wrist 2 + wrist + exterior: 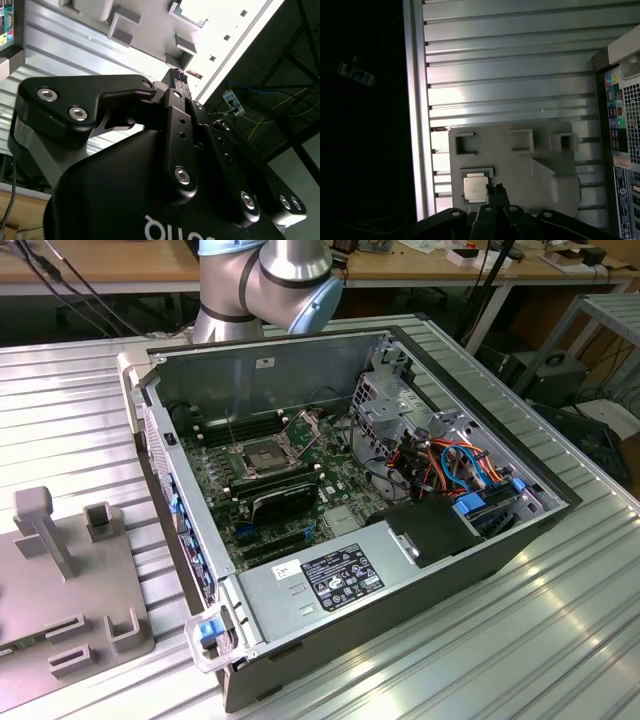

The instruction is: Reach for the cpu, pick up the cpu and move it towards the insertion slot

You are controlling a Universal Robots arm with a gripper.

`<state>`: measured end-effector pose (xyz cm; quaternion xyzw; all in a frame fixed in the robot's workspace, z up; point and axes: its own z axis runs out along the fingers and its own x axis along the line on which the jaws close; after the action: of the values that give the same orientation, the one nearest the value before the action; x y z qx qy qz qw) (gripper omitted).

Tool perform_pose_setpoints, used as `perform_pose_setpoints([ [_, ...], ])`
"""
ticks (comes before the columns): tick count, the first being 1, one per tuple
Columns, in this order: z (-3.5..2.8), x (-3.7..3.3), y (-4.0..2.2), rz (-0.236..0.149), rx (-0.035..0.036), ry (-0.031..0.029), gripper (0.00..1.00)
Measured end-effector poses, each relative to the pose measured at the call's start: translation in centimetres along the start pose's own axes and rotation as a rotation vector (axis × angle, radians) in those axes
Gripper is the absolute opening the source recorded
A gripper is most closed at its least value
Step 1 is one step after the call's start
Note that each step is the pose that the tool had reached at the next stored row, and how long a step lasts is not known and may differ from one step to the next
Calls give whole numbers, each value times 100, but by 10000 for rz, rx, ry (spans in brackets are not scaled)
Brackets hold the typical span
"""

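Note:
In the first wrist view the cpu (pixel 474 188), a small pale metal square, lies flat in a recess of a grey fixture plate (pixel 520 170). My gripper (pixel 495 189) hangs above that plate, its two thin black fingertips together and empty, just beside the cpu in the picture. The second wrist view shows the gripper (pixel 178 75) from behind, tips closed on nothing. In the exterior view the insertion slot (pixel 257 455) sits on the motherboard inside the open computer case, its metal retention plate (pixel 303 427) hinged up.
The open computer case (pixel 400 570) lies on a ribbed metal table (pixel 80 400). A black card (pixel 285 502) sits near the slot. The grey fixture plate (pixel 60 590) with upright posts is at the exterior view's left. The case wall (pixel 620 125) stands beside the fixture.

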<state>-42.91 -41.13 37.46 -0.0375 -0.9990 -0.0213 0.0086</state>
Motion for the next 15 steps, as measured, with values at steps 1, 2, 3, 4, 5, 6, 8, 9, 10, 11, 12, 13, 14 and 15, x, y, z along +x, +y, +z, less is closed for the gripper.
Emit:
perform_pose_setpoints([
  [1,4,22,-8,0,0,0,11],
  [2,6,38,-14,0,1,1,11],
  [3,10,60,-21,-1,1,0,11],
  [4,15,90,-34,0,1,1,11],
  [5,25,134,-51,1,0,0,11],
  [6,33,170,-73,-1,1,1,11],
  [8,47,262,-93,1,0,1,11],
  [9,50,304,-97,1,-2,0,11],
  [10,50,308,-98,1,-2,1,11],
  [11,50,310,-98,-1,-2,1,11],
  [12,50,311,-99,-2,-2,1,11],
  [13,50,314,-99,-2,-2,1,11],
  [14,50,317,-98,0,-2,1,11],
  [15,50,319,-99,0,-2,1,11],
])
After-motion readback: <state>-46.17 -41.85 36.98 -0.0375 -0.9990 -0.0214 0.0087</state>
